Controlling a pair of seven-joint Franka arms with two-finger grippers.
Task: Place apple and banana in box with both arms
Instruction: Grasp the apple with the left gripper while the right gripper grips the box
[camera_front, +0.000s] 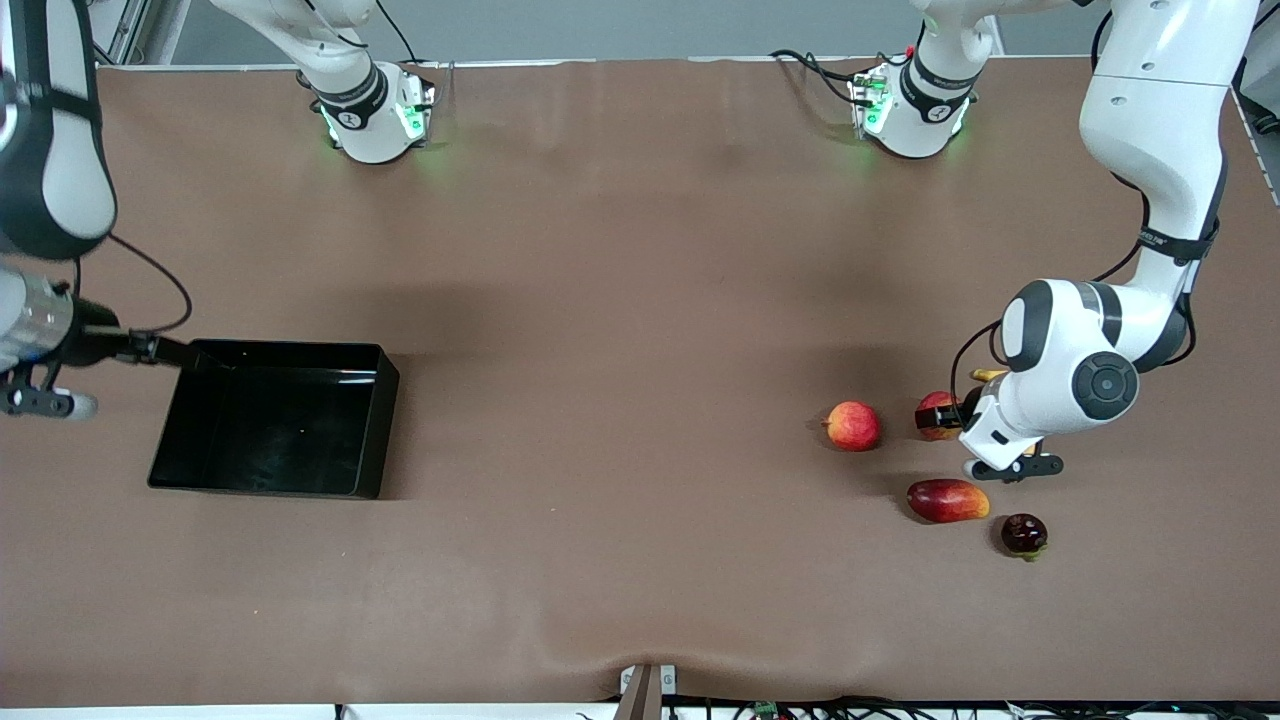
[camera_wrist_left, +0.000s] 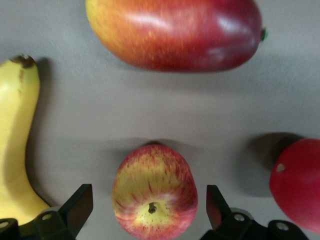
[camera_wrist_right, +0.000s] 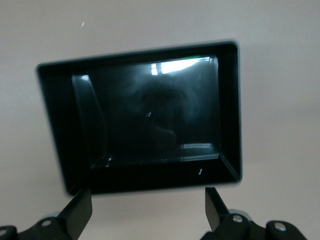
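The apple (camera_front: 934, 404) lies on the table among other fruit at the left arm's end. It fills the gap between the fingers in the left wrist view (camera_wrist_left: 154, 197), stem dimple up. My left gripper (camera_front: 944, 416) is low around it, open, with a finger (camera_wrist_left: 80, 206) on each side and a gap to the apple's skin. The banana (camera_wrist_left: 17, 135) lies beside the apple; only its tip (camera_front: 988, 375) shows in the front view. The black box (camera_front: 382, 420) stands at the right arm's end. My right gripper (camera_front: 165, 352) is open and empty by the box's corner, the box (camera_wrist_right: 231, 100) just ahead of it.
A pinkish-red round fruit (camera_front: 853, 425) lies beside the apple, toward the table's middle, and shows in the left wrist view (camera_wrist_left: 297, 182). A dark-red mango (camera_front: 947, 500) and a small dark fruit (camera_front: 1024, 534) lie nearer the front camera. The mango also shows in the left wrist view (camera_wrist_left: 175, 32).
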